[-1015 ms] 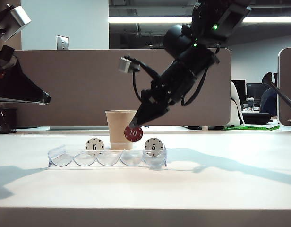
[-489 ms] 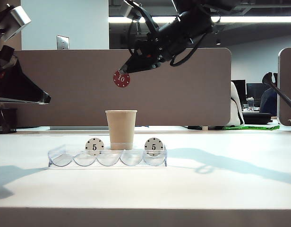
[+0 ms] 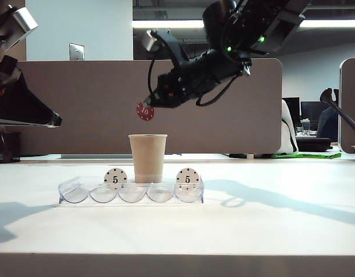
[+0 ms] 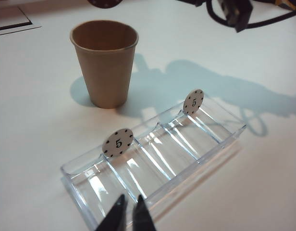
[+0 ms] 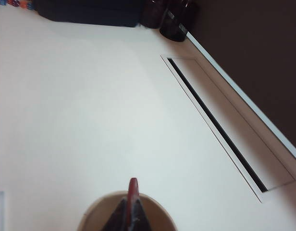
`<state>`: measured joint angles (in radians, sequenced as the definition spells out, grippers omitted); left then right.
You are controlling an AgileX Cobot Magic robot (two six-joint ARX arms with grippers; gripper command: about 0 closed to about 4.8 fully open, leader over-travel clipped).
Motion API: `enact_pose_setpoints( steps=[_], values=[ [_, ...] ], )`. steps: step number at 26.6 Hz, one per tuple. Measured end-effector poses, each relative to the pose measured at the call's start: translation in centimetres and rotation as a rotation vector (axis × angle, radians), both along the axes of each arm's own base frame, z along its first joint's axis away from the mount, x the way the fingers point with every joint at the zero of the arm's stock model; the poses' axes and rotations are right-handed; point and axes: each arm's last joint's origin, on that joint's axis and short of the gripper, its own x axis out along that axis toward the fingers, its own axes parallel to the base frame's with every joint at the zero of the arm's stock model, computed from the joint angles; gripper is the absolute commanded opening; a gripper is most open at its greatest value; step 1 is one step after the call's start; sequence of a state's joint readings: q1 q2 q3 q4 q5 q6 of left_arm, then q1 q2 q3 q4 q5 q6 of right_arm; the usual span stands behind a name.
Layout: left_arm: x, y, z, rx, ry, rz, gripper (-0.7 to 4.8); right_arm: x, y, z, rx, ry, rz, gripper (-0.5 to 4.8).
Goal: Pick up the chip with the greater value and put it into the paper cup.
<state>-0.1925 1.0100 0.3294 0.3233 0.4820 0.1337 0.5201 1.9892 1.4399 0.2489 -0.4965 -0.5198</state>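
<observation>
The right end effector [image 3: 147, 108], clamped on the dark red "10" chip [image 3: 145, 111], hangs directly above the tan paper cup [image 3: 147, 158] standing on the table [image 3: 269, 231] just behind the clear chip tray [image 3: 131, 194], while the left end effector [image 4: 127, 215], nearly closed and empty, hovers at the tray's near left.

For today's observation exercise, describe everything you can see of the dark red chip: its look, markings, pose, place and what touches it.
The dark red chip is a small round disc with pale spots around its rim; its pale numeral reads "10". It hangs in the air just above the open mouth of the paper cup, pinched at its upper edge by the shut right gripper, which reaches in from the right of the exterior view. In the right wrist view it shows edge-on between the fingertips, over the cup's rim. Nothing else touches it.
</observation>
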Motion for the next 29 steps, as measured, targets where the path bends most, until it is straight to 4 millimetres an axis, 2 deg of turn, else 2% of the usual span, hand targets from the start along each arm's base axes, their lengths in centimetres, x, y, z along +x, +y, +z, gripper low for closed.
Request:
enact_pose_setpoints(
  steps=[5,9,12,18,29],
  values=[
    [0.00,0.00,0.00,0.000,0.000,0.000,0.27,0.33,0.09,-0.75,-0.007,0.000,-0.020,-0.01],
    [0.00,0.00,0.00,0.000,0.000,0.000,0.27,0.42,0.10,-0.73,-0.004,-0.011,-0.032,0.00],
    [0.00,0.00,0.00,0.000,0.000,0.000,0.27,0.42,0.10,-0.73,-0.004,-0.012,-0.032,0.24],
    [0.00,0.00,0.00,0.000,0.000,0.000,0.27,0.42,0.10,-0.73,-0.004,-0.011,-0.032,0.24],
    [0.00,0.00,0.00,0.000,0.000,0.000,0.26,0.50,0.10,-0.22,0.018,-0.039,-0.052,-0.05]
  ],
)
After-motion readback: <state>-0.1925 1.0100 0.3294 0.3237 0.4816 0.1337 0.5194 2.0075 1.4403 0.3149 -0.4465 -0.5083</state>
